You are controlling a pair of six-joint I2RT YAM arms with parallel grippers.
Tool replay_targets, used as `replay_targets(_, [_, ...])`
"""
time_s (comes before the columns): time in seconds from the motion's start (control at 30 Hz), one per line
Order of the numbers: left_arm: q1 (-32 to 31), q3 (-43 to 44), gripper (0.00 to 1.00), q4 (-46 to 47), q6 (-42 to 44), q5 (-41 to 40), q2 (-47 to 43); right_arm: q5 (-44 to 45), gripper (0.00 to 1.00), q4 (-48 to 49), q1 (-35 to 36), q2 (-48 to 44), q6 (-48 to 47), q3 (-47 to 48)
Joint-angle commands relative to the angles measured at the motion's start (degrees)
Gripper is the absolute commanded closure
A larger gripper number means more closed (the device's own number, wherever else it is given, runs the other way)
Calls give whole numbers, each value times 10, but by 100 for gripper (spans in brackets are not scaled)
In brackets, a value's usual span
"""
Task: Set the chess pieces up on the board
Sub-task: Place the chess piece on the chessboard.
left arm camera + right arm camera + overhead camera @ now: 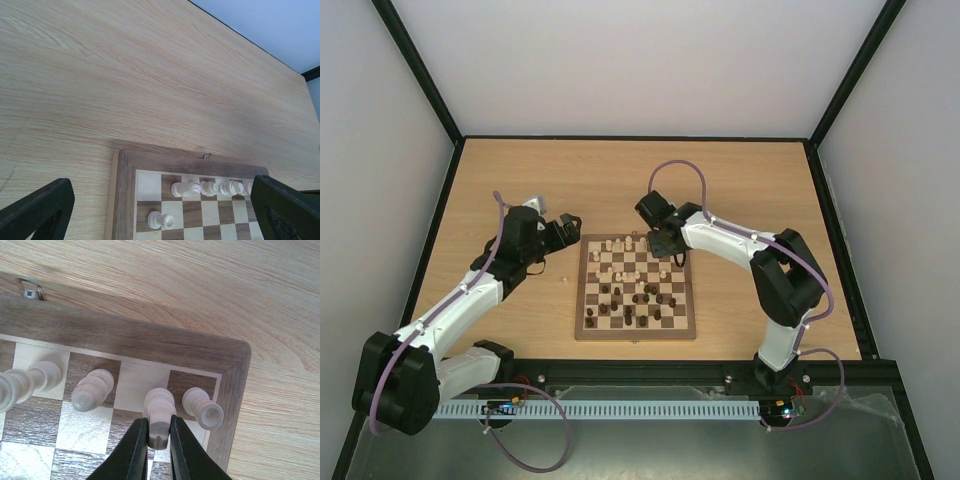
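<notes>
A pale chess piece (159,404) stands on the back-rank square just beside what looks like a rook (202,409) in the corner, at about 1 o'clock on the board (125,337). The right gripper (159,432) pinches it between narrow jaws, probably so it settles upright and centred without tipping its neighbours. Other pale pieces (620,244) line the same far row, while dark pieces (638,298) lie scattered toward 6 o'clock, not yet ranked. The left gripper (563,228) hangs off the board at 10 o'clock over the wooden table (520,180), jaws wide and empty, apparently to leave its partner room.
</notes>
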Motion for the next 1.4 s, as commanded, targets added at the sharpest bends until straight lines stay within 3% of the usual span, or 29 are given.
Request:
replay_targets(0.0, [-2,-2,1,2,0,-5,-8,1,88,-6,-5,-4,-7,13])
replay_targets(0.6, [-2,-2,1,2,0,-5,-5,-20,88,-5,-5,18,-15,25])
replay_targets(1.37, [-1,-1,1,1,0,-6,-8,-22,79,-2,-5,12,-13,24])
